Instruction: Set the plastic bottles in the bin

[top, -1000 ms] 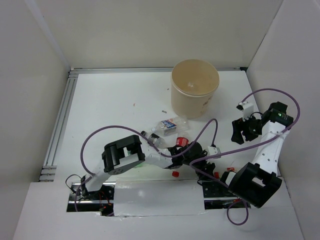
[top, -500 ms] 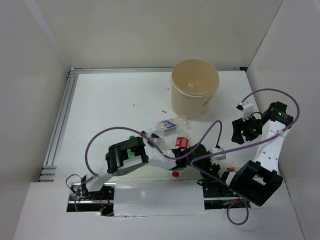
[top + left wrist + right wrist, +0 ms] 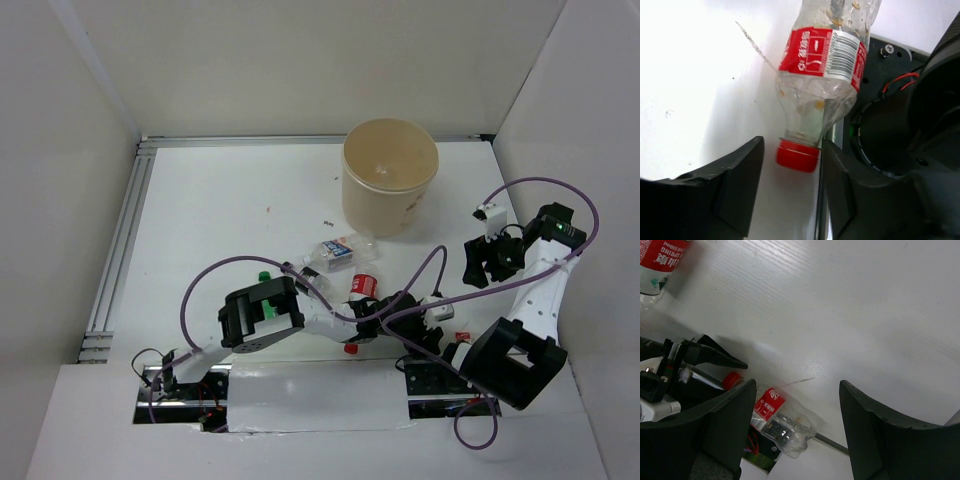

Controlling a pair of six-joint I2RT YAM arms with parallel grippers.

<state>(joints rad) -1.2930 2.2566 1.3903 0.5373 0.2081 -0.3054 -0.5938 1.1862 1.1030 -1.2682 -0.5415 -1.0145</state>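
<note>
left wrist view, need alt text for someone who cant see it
A crumpled clear plastic bottle with a red label lies on the white table, its red cap pointing at the camera between the open black fingers of the left gripper.

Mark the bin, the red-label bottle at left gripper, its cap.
bin (image 3: 372, 212), top external view, outer side wall
red-label bottle (image 3: 822, 52), left wrist view, middle of label
red cap (image 3: 797, 156), left wrist view, cap side

The bin (image 3: 376, 212) stands far back on the table (image 3: 220, 210), with bottles (image 3: 338, 250) lying nearer, slightly leftward.
</note>
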